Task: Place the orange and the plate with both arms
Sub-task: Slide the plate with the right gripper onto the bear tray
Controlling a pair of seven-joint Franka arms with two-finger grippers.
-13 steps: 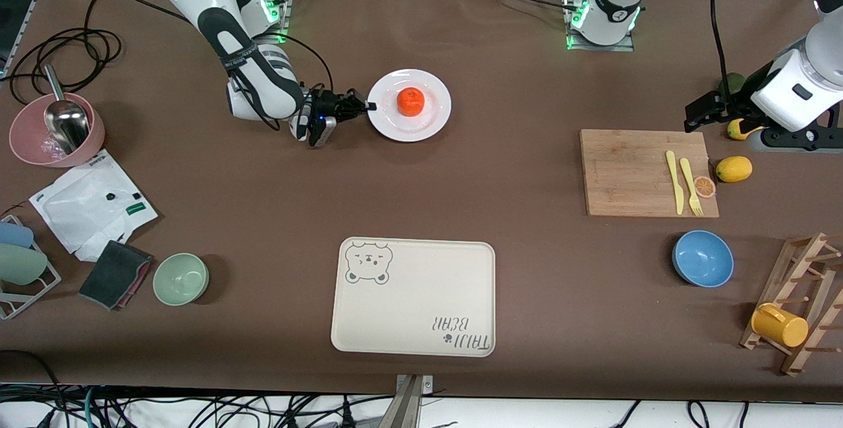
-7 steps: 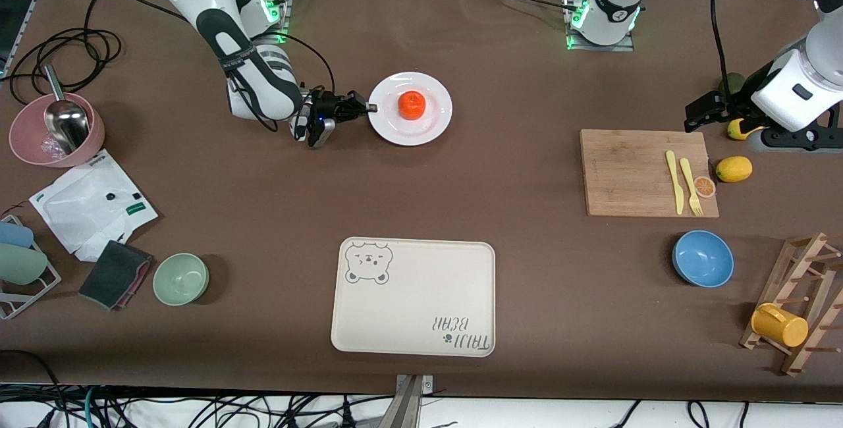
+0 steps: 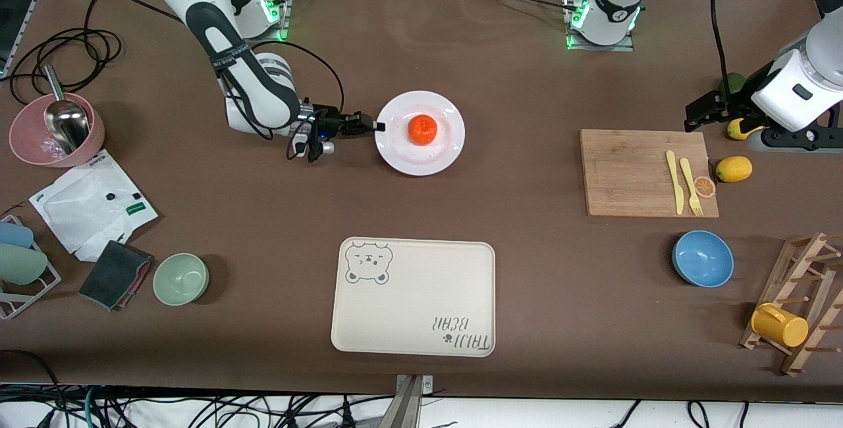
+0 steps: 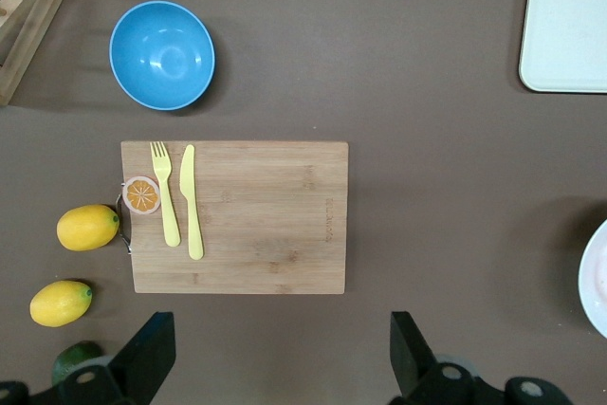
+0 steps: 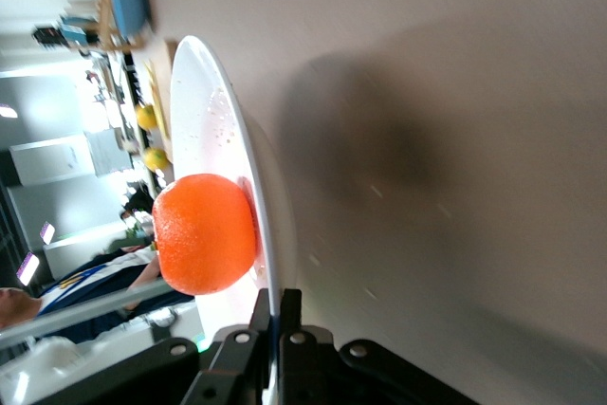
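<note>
The orange point(image 3: 422, 130) sits in the middle of the white plate point(image 3: 408, 155). My right gripper point(image 3: 377, 126) is shut on the plate's rim at the edge toward the right arm's end of the table. In the right wrist view the rim of the plate point(image 5: 216, 130) runs between the shut fingers of the right gripper point(image 5: 277, 315), and the orange point(image 5: 204, 232) rests just past them. The plate casts a shadow apart from itself and looks lifted off the table. My left gripper point(image 3: 697, 114) waits open over bare table beside the cutting board point(image 3: 645, 171), its fingers point(image 4: 152, 358) wide apart and nothing between them.
A beige bear tray point(image 3: 413, 296) lies near the front camera. The cutting board carries a yellow knife and fork point(image 3: 681, 181), with lemons point(image 3: 733, 168) beside it. A blue bowl point(image 3: 703, 258), a green bowl point(image 3: 180, 278), a pink bowl point(image 3: 56, 128) and a wooden rack point(image 3: 797, 303) stand around.
The right gripper has carried the plate with the orange toward the front camera and slightly toward the left arm's end. The left arm has not moved.
</note>
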